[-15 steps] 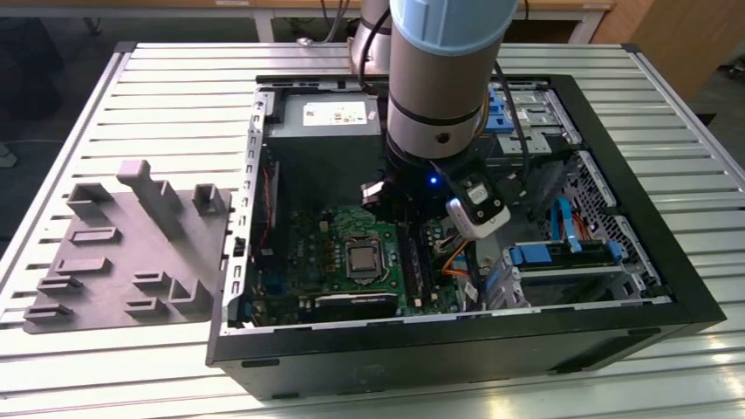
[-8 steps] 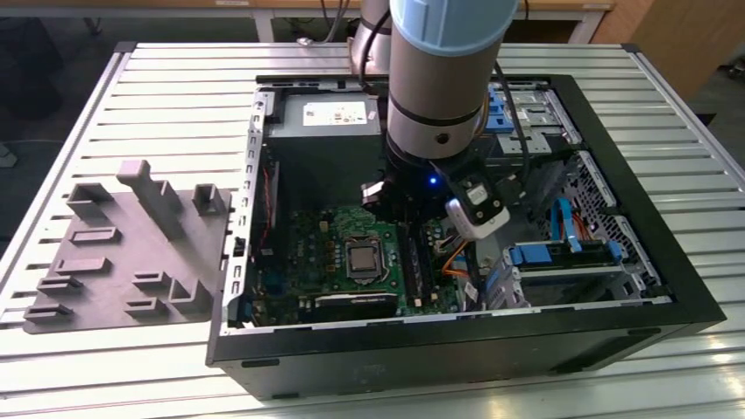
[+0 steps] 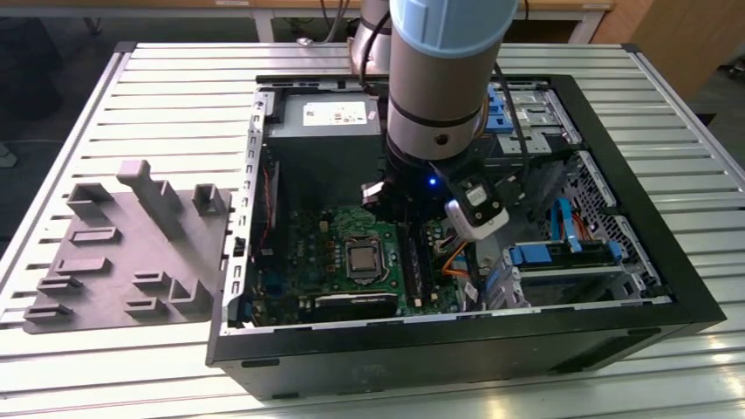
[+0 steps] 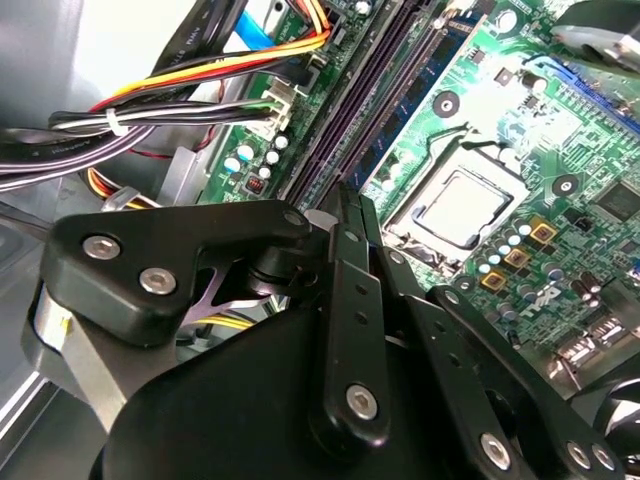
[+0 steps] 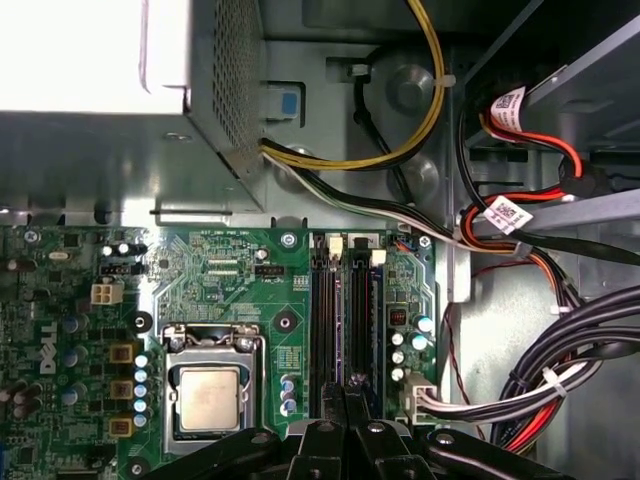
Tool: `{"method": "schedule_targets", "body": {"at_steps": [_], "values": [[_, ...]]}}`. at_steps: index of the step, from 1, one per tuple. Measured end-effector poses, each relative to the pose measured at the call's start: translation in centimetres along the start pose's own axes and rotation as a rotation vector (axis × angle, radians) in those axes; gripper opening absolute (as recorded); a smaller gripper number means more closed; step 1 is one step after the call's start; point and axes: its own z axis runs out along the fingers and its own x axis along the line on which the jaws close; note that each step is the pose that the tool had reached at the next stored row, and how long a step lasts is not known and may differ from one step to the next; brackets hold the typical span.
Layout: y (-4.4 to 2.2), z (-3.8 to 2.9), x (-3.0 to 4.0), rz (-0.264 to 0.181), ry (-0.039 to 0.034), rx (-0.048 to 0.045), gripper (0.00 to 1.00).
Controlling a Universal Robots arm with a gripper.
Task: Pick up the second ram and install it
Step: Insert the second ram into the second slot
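The gripper [image 5: 345,388] is hovering inside the case [image 3: 466,349], just above the memory slots [image 5: 358,310]. Its fingers [image 4: 350,260] are pressing together, tips nearly touching.

Only "DELL" sharp enough to quote. Ref: CPU [image 5: 209,397], first wrist view. White logo print [image 5: 47,347] sat on the motherboard [image 5: 230,270] beside the CPU, w/ tiny white silkscreen marks around it. Two white barcode tags [image 5: 507,102] hung on red cables [image 5: 535,140], well apart from CPU, beyond the RAM slots [image 5: 340,310]. Exterior view: pale sticker [image 3: 331,113] on PSU [image 3: 291,140], unreadable.
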Motion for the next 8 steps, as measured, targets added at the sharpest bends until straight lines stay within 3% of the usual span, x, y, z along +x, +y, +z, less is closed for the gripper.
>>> {"method": "schedule_targets", "body": {"at_steps": [8], "values": [[0.01, 0.11, 0.00, 0.000, 0.0001, -0.0016, 0.11]]}}
